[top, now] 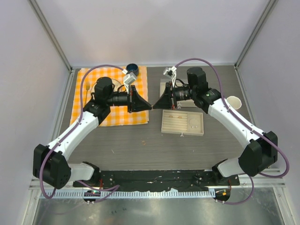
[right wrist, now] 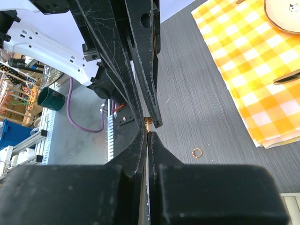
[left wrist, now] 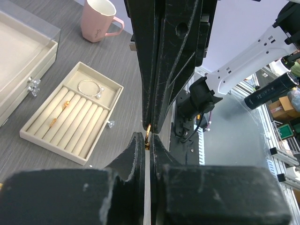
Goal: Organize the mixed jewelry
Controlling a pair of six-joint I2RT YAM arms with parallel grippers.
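Note:
My left gripper (top: 149, 107) and right gripper (top: 157, 106) meet tip to tip above the grey table. In the left wrist view a small gold ring (left wrist: 148, 135) sits pinched at the tips of my left gripper (left wrist: 147, 140), and the right gripper's fingers (left wrist: 159, 70) close on it from above. The right wrist view shows the same ring (right wrist: 147, 123) at my right gripper's tips (right wrist: 147, 133). Another gold ring (right wrist: 197, 152) lies loose on the table. The beige tray (left wrist: 29, 133) holds a silver hoop (left wrist: 90, 87) and two gold rings (left wrist: 65, 104).
An orange checked cloth (top: 112, 115) with a plate and cutlery lies at the left. A blue cup (top: 132, 68) stands on its back right corner. A pale jewelry box (left wrist: 23, 61) stands behind the tray. A mug (top: 233, 101) stands at the right.

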